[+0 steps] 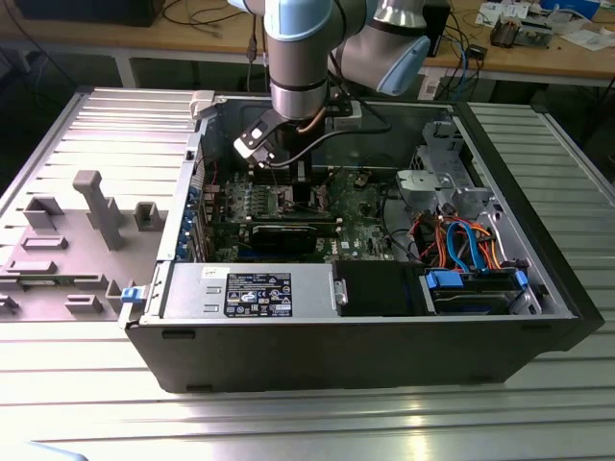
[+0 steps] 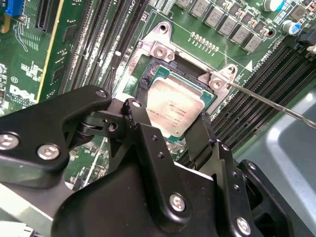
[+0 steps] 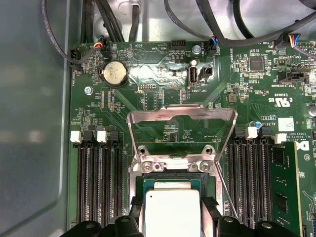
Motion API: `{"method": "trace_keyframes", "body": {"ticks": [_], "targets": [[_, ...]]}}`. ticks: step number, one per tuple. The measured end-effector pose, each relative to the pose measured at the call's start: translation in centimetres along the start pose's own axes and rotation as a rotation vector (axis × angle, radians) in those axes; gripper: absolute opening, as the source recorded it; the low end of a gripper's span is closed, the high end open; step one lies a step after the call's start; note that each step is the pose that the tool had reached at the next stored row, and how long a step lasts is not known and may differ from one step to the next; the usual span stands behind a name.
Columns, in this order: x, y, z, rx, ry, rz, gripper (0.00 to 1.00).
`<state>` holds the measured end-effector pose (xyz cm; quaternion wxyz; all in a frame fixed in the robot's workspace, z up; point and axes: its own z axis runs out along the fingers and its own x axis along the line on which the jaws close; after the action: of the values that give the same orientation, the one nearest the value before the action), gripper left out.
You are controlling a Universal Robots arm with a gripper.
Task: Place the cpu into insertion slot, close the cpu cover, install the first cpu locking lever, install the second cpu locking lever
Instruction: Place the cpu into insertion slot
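The cpu [image 2: 175, 111] [image 3: 170, 212] has a dull silver top and sits level in the insertion slot [image 2: 148, 69] on the green motherboard [image 1: 365, 226]. My gripper [image 2: 170, 118] [image 3: 172, 205] [image 1: 288, 163] is shut on it, with one black finger [image 2: 136, 116] against each of two opposite edges. The cpu cover [image 3: 173, 159], a grey frame with a large opening, stands swung up and open beyond the slot. A thin wire locking lever [image 2: 276, 106] [image 3: 224, 192] sticks out unlatched beside the slot. In the exterior view the arm reaches down into the open computer case and hides the slot.
Black memory slots [image 3: 96, 182] flank the socket on both sides. A round coin battery [image 3: 114, 74] and cables [image 3: 108, 19] lie beyond the cover. The case holds a power supply [image 1: 259, 293] and a drive cage with coloured cables [image 1: 461, 240]. A grey fixture tray [image 1: 86, 221] is at the exterior view's left.
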<state>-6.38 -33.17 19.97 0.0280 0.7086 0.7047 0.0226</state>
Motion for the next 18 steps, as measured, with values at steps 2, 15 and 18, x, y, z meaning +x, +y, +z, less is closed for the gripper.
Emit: {"method": "trace_keyframes", "body": {"ticks": [2,15,18], "targets": [[0.0,0.0,0.09,-0.0007,-0.0003,0.0,0.55],[-0.11,-0.02,0.26,-0.0027,-0.0071,0.001,0.55],[-0.1,-0.02,0.26,-0.0026,-0.0075,0.001,0.55]]}}
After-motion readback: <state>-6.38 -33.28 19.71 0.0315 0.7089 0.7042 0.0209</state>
